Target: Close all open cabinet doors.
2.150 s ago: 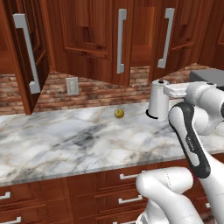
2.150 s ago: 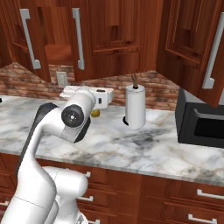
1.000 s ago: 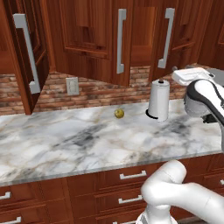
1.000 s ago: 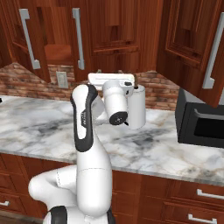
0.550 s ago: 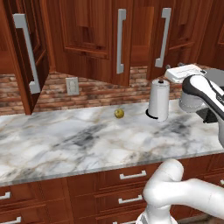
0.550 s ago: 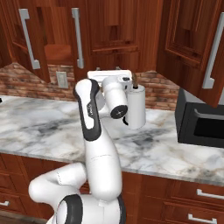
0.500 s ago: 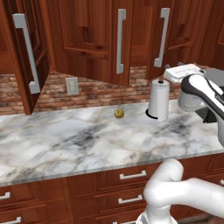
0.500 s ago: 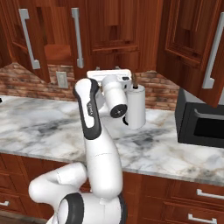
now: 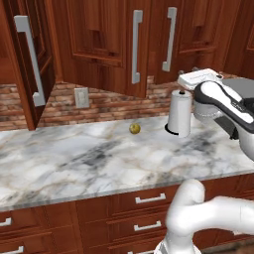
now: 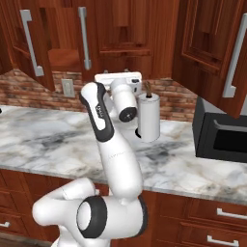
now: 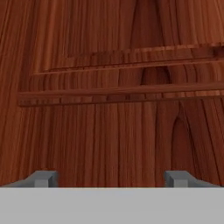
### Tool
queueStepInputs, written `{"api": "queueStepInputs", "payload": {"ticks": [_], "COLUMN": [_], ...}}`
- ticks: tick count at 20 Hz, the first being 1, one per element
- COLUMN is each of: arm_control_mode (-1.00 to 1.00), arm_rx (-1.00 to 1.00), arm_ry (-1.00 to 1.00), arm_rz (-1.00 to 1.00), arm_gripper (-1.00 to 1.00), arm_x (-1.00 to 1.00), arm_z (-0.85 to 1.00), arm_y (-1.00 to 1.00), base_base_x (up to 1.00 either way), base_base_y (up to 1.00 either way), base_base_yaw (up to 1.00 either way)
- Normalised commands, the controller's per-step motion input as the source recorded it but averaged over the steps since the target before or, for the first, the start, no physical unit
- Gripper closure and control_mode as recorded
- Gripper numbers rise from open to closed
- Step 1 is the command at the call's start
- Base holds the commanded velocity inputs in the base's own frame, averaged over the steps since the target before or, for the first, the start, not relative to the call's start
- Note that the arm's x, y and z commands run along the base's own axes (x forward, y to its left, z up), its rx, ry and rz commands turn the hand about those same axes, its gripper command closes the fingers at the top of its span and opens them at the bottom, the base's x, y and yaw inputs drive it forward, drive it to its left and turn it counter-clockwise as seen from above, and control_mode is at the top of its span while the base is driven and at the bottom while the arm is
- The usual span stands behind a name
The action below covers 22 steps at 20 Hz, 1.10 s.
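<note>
Reddish-brown cabinet doors with silver bar handles hang above the counter. At the far left one door [image 9: 37, 59] [image 10: 26, 43] stands wide open. A middle door [image 9: 116, 44] [image 10: 67, 38] is swung partly out over the brick wall. At the right, another door [image 10: 217, 53] hangs open above the microwave. My gripper [image 9: 198, 77] [image 10: 118, 77] is raised to the height of the doors' lower edges, beside the paper towel roll. In the hand view the gripper [image 11: 111, 179] is open, and its fingertips [image 11: 43, 178] stand wide apart facing a recessed wood panel [image 11: 118, 96] close ahead.
A white paper towel roll [image 9: 179, 113] [image 10: 148, 118] stands on the marble counter [image 9: 74, 158] just under my hand. A small yellow-green fruit [image 9: 134, 128] lies near the wall. A black microwave [image 10: 222, 135] sits at the right, and a wall outlet [image 9: 81, 97] is on the brick.
The arm has swung up from low over the counter. The hand has risen and moved left in the left base view, toward the cabinet doors.
</note>
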Motion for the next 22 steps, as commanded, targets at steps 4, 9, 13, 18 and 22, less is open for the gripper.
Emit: {"api": "queueStepInputs", "payload": {"ticks": [4,9,13,18,22], "arm_control_mode": [-1.0,-1.0,-1.0,-1.0,-1.0], "arm_rx": [0.0,0.0,0.0,-0.02,-0.06], "arm_ry": [0.0,0.0,0.04,0.04,0.09], "arm_rz": [-0.02,-0.03,-0.02,-0.03,-0.01], "arm_gripper": [-1.0,-1.0,-1.0,-1.0,-1.0], "arm_x": [0.38,0.36,0.21,0.03,-0.52], "arm_z": [0.15,0.24,0.33,0.38,0.34], "arm_y": [0.2,0.16,0.08,0.02,-0.05], "base_base_x": [0.0,0.0,0.0,0.0,0.0], "base_base_y": [0.0,0.0,0.0,0.0,0.0], "base_base_yaw": [0.0,0.0,0.0,0.0,0.0]}}
